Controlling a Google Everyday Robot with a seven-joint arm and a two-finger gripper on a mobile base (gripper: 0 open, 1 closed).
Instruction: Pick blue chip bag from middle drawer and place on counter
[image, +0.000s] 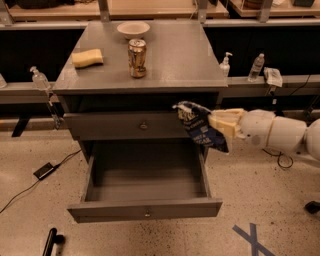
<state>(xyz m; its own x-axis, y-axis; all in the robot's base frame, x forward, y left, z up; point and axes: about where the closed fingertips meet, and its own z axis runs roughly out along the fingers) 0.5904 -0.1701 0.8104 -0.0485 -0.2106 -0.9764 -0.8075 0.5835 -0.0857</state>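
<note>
The blue chip bag (200, 130), dark crinkled foil with white and light print, hangs tilted in the air, pinched at its right edge by the pale pincer (216, 125), whose fingers close on it. It sits at the cabinet's right front corner, in front of the slightly open upper drawer's right end, below the worktop (170, 60) and above the right side of the middle drawer (145, 181). That grey drawer stands pulled fully out, flat floor showing, with a small round knob centred on its front. The worktop is dull grey and scuffed.
</note>
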